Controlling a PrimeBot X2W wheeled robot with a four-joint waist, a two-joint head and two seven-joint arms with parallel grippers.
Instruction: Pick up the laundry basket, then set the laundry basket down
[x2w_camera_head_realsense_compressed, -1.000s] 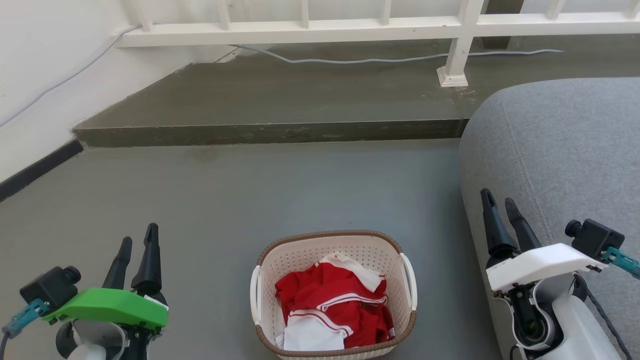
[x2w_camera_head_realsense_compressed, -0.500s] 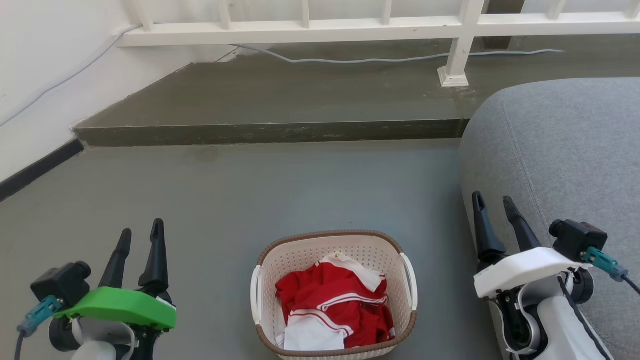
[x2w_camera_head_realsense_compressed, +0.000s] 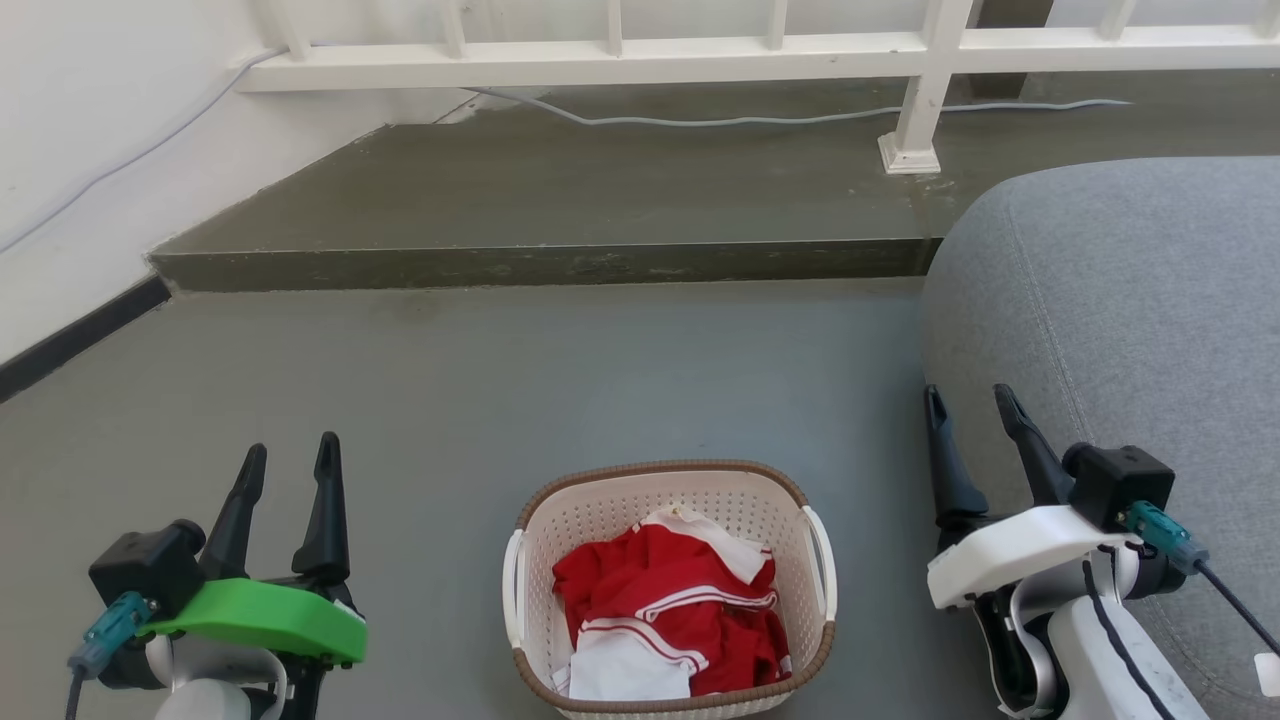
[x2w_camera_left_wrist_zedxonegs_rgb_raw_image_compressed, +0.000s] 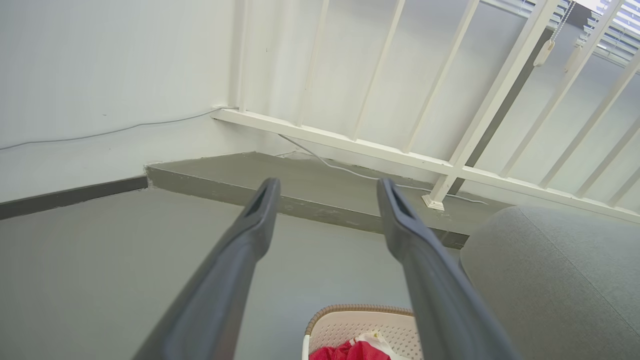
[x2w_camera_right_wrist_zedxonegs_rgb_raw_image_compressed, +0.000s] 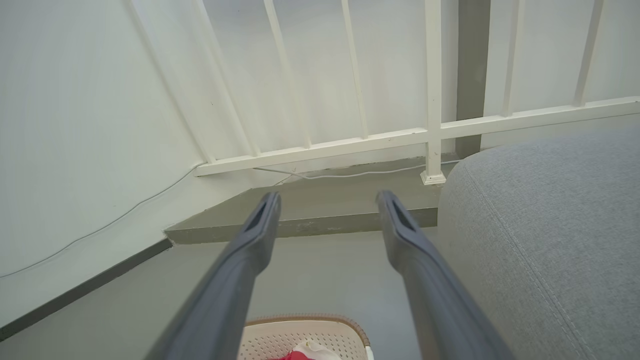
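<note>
Location of the laundry basket (x2w_camera_head_realsense_compressed: 610, 515): bottom centre of the head view, upright on the grey floor (x2w_camera_head_realsense_compressed: 500, 380), its near edge cut off by the bottom of the frame. Brown rim, cream perforated walls, a white handle on each side. Inside it lie crumpled red and white clothes (x2w_camera_head_realsense_compressed: 665, 615), below the rim.

Left gripper (x2w_camera_head_realsense_compressed: 292, 445): lower left of the head view, green cover behind the fingers, well apart from the basket's left handle. Fingers parted by a moderate gap, gripping nothing. In the left wrist view the gap frames floor and step, and the basket's far rim sits at the bottom edge, right of centre.

Right gripper (x2w_camera_head_realsense_compressed: 968, 392): lower right of the head view, white cover, fingers overlapping the edge of the grey sofa (x2w_camera_head_realsense_compressed: 1130, 300) in the frame; contact cannot be told. Fingers parted about as wide, gripping nothing. The right wrist view has the basket's rim at bottom centre.

Background: raised step (x2w_camera_head_realsense_compressed: 540, 265) across the middle, white railing (x2w_camera_head_realsense_compressed: 600, 48) along the top, grey cable (x2w_camera_head_realsense_compressed: 700, 122) trailing on the step.
</note>
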